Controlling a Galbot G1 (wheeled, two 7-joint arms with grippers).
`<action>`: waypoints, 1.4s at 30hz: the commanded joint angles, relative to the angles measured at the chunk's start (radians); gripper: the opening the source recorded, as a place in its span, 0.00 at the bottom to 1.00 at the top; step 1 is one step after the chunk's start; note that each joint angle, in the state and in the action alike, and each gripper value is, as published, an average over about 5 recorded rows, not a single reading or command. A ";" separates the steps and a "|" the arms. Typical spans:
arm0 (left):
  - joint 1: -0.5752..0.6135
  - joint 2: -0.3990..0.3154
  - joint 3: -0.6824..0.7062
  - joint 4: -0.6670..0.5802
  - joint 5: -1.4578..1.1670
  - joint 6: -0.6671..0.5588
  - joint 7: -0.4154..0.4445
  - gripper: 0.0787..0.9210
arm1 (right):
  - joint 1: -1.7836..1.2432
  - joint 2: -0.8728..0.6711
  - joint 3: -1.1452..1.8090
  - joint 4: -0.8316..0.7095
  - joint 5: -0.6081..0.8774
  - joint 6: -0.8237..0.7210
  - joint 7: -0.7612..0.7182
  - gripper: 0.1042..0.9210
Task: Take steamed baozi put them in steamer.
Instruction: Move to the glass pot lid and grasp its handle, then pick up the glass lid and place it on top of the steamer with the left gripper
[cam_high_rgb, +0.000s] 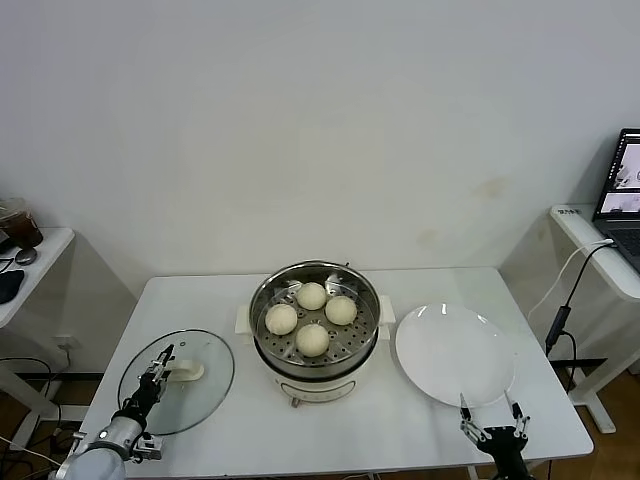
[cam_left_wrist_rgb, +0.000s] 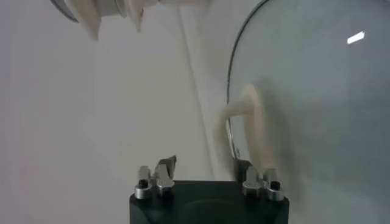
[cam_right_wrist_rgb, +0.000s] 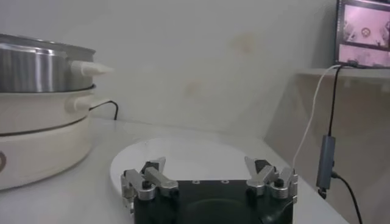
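all four steamed baozi (cam_high_rgb: 311, 318) already sit on the perforated tray inside the steamer (cam_high_rgb: 314, 331), which stands at the middle of the counter (cam_high_rgb: 420, 430); the white plate (cam_high_rgb: 455, 354) to its right is bare, so by my judgement the loading is done and what is left is the cover; the round glass lid (cam_high_rgb: 177, 381) lies flat on the counter to the left of the steamer, its oblong white handle (cam_high_rgb: 186, 372) near its centre, and the handle's long axis looks to run roughly across the counter, left to right, in the head view (the wrist view shows it only as a blurred pale bar against the glass, so i would not swear to the angle); the left claw (cam_high_rgb: 159, 371) is right at that handle, reaching in from the near left corner, its fingers part way in around it; whether they have bitten on it yet i cannot tell; the steamer lies to the right of and a little beyond this claw, so any carry would go rightward and up over the steel rim; the right claw (cam_high_rgb: 490, 419) waits at the near edge just below the plate, fingers spread wide and holding nothing, well apart from the lid, so the left arm is plainly the nearer one for this job.
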 joint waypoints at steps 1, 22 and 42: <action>-0.025 -0.001 -0.002 0.036 -0.007 0.002 -0.014 0.38 | -0.002 0.000 -0.003 0.004 0.000 -0.001 -0.001 0.88; 0.296 0.144 -0.061 -0.569 -0.398 0.368 0.073 0.11 | -0.024 -0.019 -0.047 0.023 -0.025 0.006 -0.011 0.88; -0.256 0.194 0.612 -0.728 -0.294 0.825 0.390 0.11 | 0.006 0.008 -0.098 -0.025 -0.154 0.042 0.014 0.88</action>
